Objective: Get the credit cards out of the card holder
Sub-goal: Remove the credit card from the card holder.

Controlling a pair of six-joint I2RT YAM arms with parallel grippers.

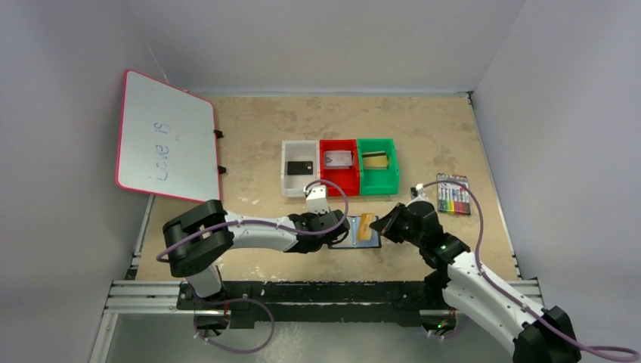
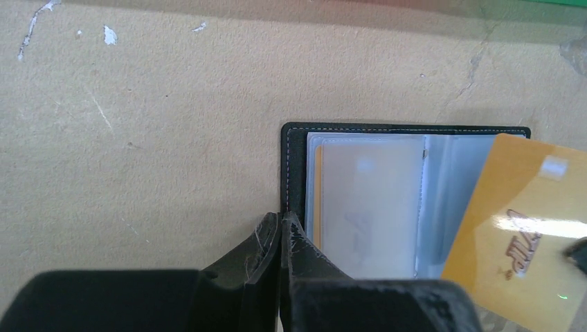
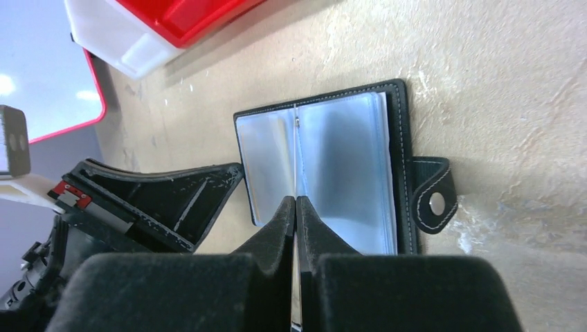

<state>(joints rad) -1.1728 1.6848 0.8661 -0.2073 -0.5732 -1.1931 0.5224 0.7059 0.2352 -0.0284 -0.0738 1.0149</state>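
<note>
The card holder (image 1: 352, 236) lies open near the table's front, grey-blue sleeves up. It also shows in the left wrist view (image 2: 367, 200) and the right wrist view (image 3: 332, 152), strap tab (image 3: 432, 194) to its right. My right gripper (image 1: 377, 225) is shut on a gold-tan card (image 1: 366, 224), held tilted over the holder's right half (image 2: 519, 228); my right wrist view (image 3: 296, 200) shows it edge-on between the jaws. My left gripper (image 1: 339, 228) is shut, its tips (image 2: 280, 220) on the holder's left edge. An orange card edge (image 2: 318, 187) shows inside a sleeve.
Three bins stand in a row behind the holder: a white bin (image 1: 287, 181) with a black card (image 1: 300, 167), a red bin (image 1: 342, 181) with a silver card (image 1: 338, 159), and a green bin (image 1: 378, 184) with a gold card (image 1: 376, 159). A marker pack (image 1: 452, 193) lies right. A whiteboard (image 1: 166, 136) leans at left.
</note>
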